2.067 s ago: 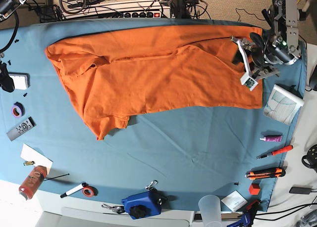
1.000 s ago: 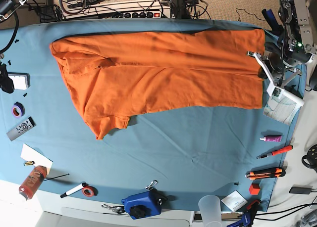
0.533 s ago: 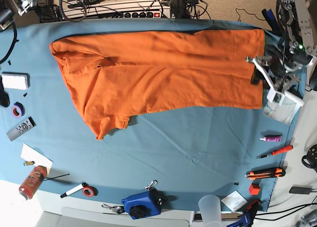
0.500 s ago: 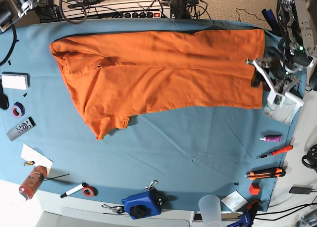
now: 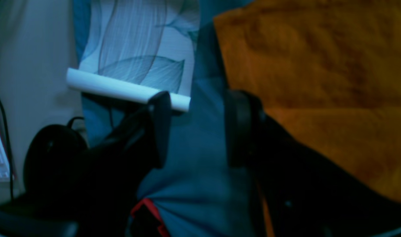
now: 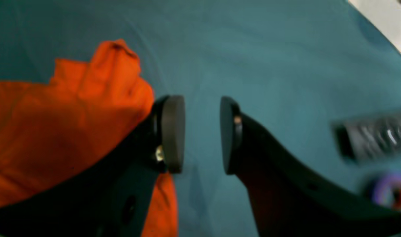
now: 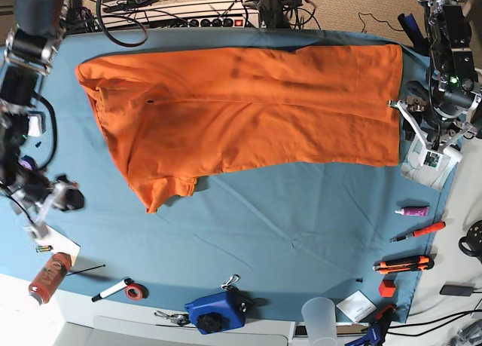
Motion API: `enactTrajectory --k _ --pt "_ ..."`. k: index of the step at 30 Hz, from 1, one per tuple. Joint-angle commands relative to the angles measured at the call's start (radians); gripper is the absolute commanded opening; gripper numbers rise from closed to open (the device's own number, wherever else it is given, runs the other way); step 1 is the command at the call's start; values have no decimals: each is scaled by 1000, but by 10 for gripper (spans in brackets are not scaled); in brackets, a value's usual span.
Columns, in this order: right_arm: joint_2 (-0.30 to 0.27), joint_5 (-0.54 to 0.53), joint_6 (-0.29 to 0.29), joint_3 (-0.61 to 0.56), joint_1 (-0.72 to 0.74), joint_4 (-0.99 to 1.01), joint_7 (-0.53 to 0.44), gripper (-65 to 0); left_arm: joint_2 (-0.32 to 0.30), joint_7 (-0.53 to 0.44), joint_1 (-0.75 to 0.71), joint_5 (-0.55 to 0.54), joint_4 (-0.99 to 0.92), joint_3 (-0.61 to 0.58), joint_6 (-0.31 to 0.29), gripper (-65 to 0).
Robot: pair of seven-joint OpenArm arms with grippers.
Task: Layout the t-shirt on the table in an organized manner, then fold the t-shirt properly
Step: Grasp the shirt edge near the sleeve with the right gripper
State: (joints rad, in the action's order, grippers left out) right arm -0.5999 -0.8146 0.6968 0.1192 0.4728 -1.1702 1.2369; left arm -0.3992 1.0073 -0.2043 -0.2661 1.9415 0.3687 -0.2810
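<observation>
Your table (image 7: 301, 225) carries the t-shirt (image 7: 248, 112) spread along its far edge. Left gripper (image 5: 195, 128): jaws apart, empty, just beside the hem. Right gripper (image 6: 202, 133): jaws apart, empty, sleeve alongside one pad.

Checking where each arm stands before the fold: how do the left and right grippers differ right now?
The left gripper sits at the t-shirt's hem end, over bare table just off the straight edge; the right gripper is at the opposite end, beside a bunched sleeve tip. A white leaf-patterned sheet lies beyond the left gripper; a remote and a purple tape roll lie near the right. Both are open, holding nothing.
</observation>
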Motion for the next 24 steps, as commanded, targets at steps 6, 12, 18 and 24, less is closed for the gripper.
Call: enactTrajectory --k 6,12,18,24 --pt "130 120 1 -105 59 -12 -84 -467 -14 -21 8 1 14 8 1 -377" --pt "256 335 -64 -133 59 43 -145 -468 -14 -21 8 1 14 8 1 -377" --pt "291 383 -67 -133 60 105 -163 -650 -14 -21 8 0 14 8 1 -377" --pt "289 440 -66 -126 81 78 -207 -650 -14 -21 7 -23 14 8 1 -377"
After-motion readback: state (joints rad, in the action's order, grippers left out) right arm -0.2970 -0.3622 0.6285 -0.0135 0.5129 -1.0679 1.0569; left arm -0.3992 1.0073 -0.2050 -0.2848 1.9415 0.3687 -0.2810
